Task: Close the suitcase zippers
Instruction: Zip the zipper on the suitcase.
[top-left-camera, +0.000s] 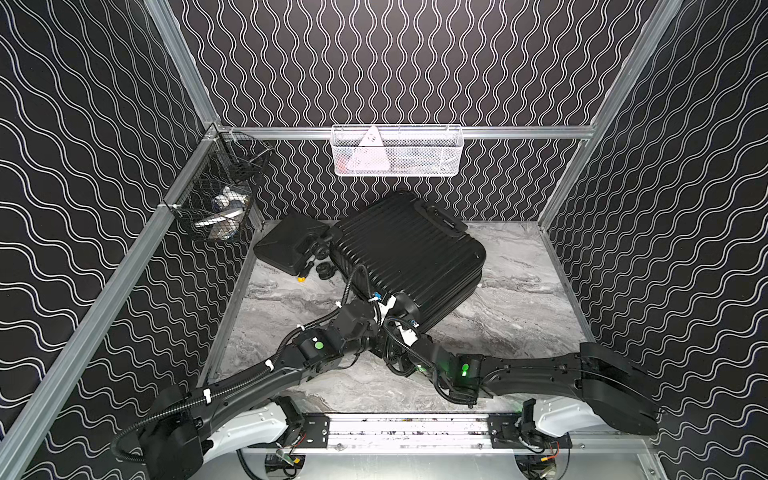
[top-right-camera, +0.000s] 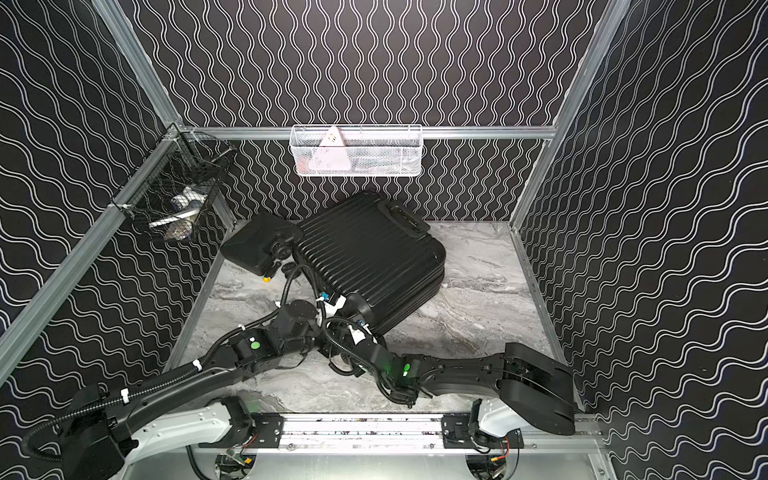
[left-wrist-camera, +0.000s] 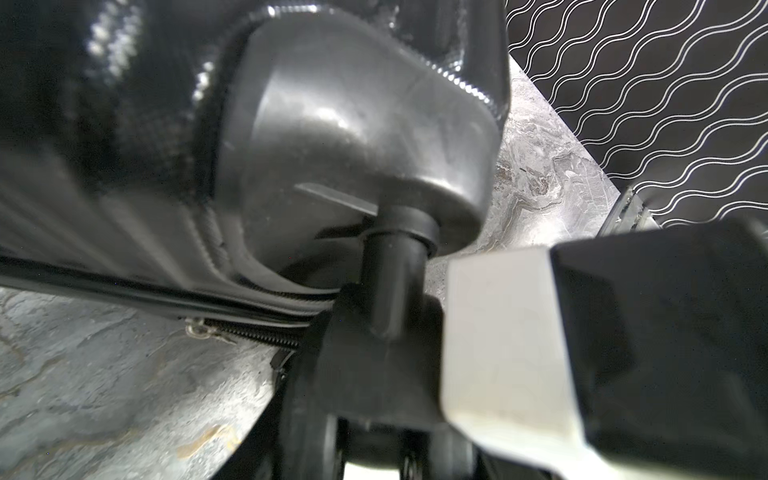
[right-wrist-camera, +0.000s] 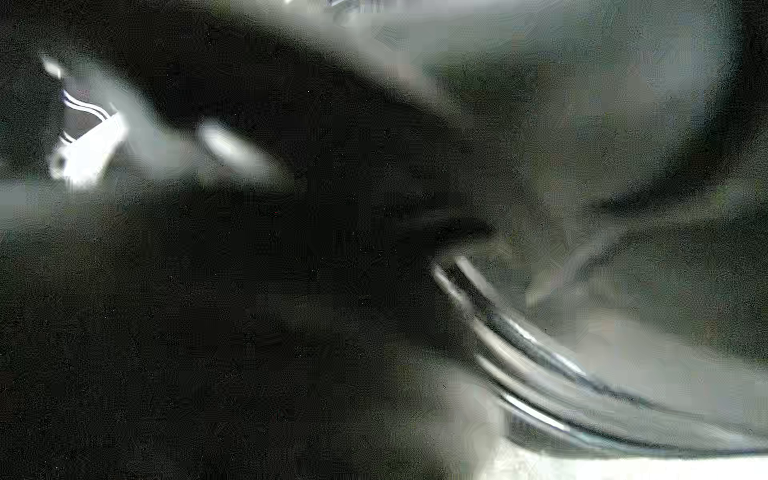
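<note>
The black ribbed suitcase (top-left-camera: 407, 253) lay flat on the marble tabletop (top-left-camera: 519, 299), shells together, its handle on the far side and one wheeled corner pointing at the robot, where both arms met. The left tool (top-left-camera: 392, 308) sat at that corner: its wrist camera showed one white-faced finger (left-wrist-camera: 494, 332) just beside the caster stem (left-wrist-camera: 395, 270) under the rounded wheel housing (left-wrist-camera: 365, 124), the other finger out of sight, so whether it gripped anything could not be told. The right tool (top-left-camera: 405, 330), tucked beneath the left wrist, was closed; its own view was too blurred to show on what, if anything. The zippers (left-wrist-camera: 257, 332) ran low along the seam, close above the tabletop, and a small metallic pull (left-wrist-camera: 199, 328) lay on that line away from the corner, to one side of the left tool, which looked the nearer of the two. Any closing move would probably have to follow the seam lengthwise
</note>
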